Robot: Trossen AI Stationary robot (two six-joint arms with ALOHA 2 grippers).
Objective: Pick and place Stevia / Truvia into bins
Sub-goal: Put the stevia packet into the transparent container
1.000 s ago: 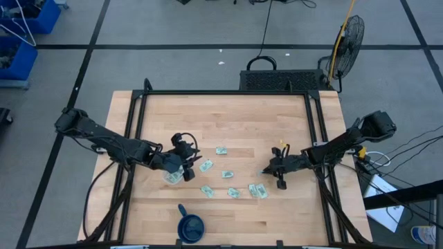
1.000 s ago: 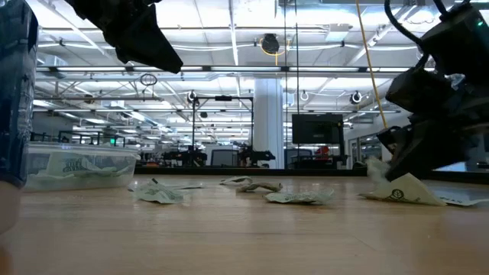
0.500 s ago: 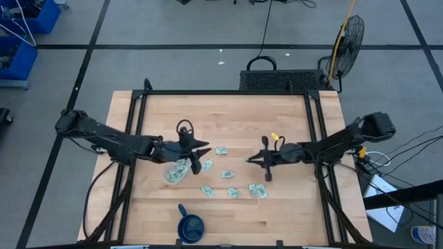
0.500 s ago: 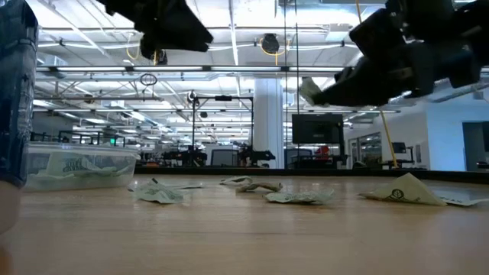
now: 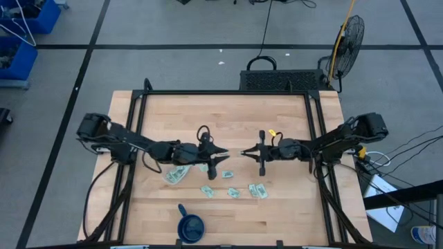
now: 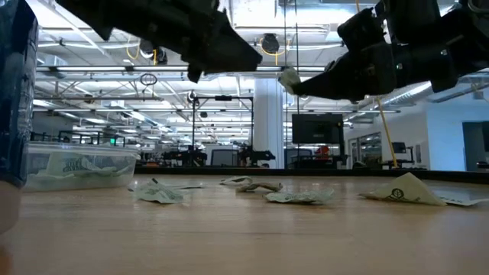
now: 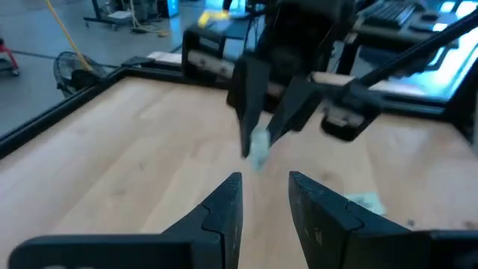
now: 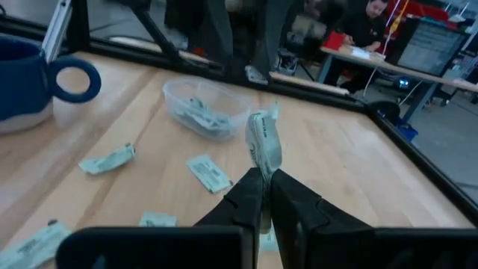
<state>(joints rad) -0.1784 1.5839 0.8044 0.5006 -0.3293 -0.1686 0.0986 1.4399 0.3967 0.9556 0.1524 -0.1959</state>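
My right gripper (image 5: pixel 244 153) hovers above the table's middle, shut on one pale green and white Stevia sachet (image 8: pixel 263 142). My left gripper (image 5: pixel 223 155) faces it from the left with its fingers (image 7: pixel 228 205) open and empty, just short of the sachet (image 7: pixel 258 152). The clear bin (image 5: pixel 176 174) stands on the table left of centre, with sachets lying in it (image 8: pixel 203 113). Several loose sachets lie flat on the wood: (image 5: pixel 207 190), (image 5: pixel 234 193), (image 5: pixel 258 190). My right gripper pinches the sachet's lower end (image 8: pixel 261 167) between its two fingers. The fingers come in about level from the table's right side. The rest of the sachet sticks out past the fingertips, edge-on and upright, lifted clear of the table (image 6: pixel 289 78).
A dark blue cup (image 5: pixel 191 225) with a handle stands near the front edge. Black frame rails (image 5: pixel 228 93) run along the table's far, left and right sides. More sachets lie near the cup (image 8: pixel 108 159). A person sits at a desk (image 8: pixel 370 22) beyond the table.
My right gripper has risen from the table with a sachet, carried it left toward the middle and turned level. My left gripper has swung from above the bin toward the table's right, tipped closer to level, and now faces the right gripper.
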